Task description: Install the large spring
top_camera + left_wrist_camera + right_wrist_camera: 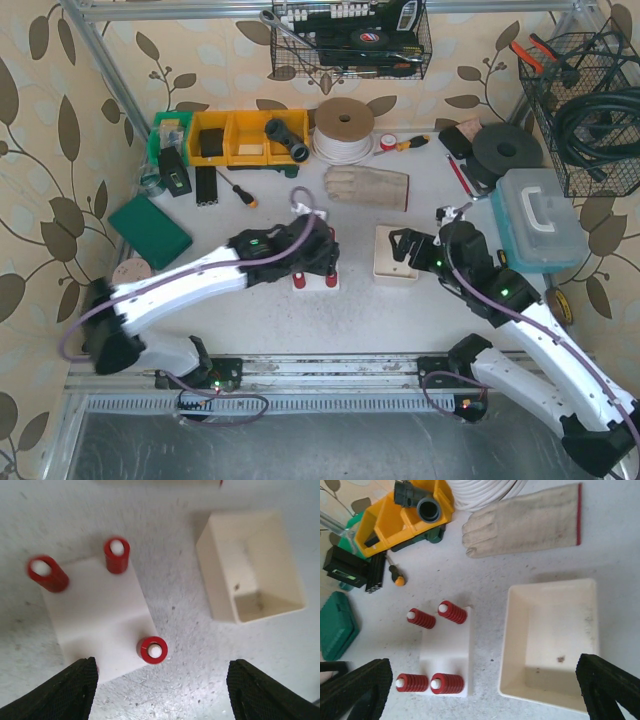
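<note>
My left pincer [161, 682] hangs apart and empty over the white plate [100, 615], each peg wearing a red spring [452, 613], so I'd move clear next.

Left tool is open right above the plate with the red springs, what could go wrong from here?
1. The left tool hangs high over the white plate, and one finger overlaps its corner, so a downward move could knock a red spring or shift the plate.
2. The far corner spring looks tilted in the left wrist view. It may not be fully seated and might tip off.
</note>
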Available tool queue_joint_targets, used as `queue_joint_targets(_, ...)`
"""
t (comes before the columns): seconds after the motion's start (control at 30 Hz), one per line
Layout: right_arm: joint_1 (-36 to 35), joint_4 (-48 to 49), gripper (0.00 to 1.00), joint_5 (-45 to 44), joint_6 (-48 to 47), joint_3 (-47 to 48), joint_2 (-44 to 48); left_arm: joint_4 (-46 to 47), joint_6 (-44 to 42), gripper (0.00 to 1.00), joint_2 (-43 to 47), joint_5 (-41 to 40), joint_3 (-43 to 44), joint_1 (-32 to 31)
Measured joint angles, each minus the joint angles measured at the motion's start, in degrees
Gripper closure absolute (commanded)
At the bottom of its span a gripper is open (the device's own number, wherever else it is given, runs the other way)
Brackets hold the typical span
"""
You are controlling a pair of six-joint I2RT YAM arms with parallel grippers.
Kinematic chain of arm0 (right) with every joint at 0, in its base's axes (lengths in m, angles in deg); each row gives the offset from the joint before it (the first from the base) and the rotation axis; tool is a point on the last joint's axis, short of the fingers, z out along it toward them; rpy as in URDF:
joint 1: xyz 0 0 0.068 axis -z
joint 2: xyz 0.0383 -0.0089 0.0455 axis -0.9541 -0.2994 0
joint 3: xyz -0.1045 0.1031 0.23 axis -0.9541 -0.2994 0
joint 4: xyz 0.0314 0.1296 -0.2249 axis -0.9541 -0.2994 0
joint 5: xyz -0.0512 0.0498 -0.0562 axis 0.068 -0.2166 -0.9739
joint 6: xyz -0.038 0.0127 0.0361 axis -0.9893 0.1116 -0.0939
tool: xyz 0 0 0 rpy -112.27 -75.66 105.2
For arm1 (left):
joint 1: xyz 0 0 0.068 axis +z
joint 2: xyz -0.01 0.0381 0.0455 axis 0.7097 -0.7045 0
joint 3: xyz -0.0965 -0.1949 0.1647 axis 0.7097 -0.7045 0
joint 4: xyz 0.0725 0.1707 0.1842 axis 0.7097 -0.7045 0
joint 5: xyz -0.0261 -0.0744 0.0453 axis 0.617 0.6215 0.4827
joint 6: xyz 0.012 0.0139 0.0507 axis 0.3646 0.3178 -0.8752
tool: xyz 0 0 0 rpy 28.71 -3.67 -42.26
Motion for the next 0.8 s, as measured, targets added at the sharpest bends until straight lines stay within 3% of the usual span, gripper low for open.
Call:
queue_joint_targets(0.13, 0.0, -6.3, 0.01, -6.4, -4.5, 5.9, -1.1, -1.8, -0.7, 0.19, 14.2, -4.9, -1.1, 0.0)
queue_joint_targets(0.27, 0.0, -9.1, 0.01, -17.3, -9.2, 7.4, -0.5, -4.7, -3.9, 0.17, 28.1, -15.1, -0.8, 0.0)
queue_joint_targets(0.43, 0.0, -9.6, 0.00, -29.2, -14.7, 7.4, -1.7, -4.6, -9.8, 0.16, 39.8, -30.6, -3.8, 0.0)
queue_joint_targets(0.53, 0.0, -8.3, 0.00, -33.9, -17.7, 7.2, -3.5, -3.7, -14.2, 0.16, 42.5, -38.6, -7.1, 0.8)
queue_joint_targets(0.63, 0.0, -3.8, 0.00, -38.6, -20.3, 4.9, -3.7, -0.9, -20.5, 0.16, 41.4, -40.2, -9.6, 5.4)
queue_joint_targets(0.8, 0.2, 13.0, 0.00, -45.4, -28.6, -5.8, -2.6, 4.5, -24.8, 0.16, 35.1, -32.2, -11.9, 24.3)
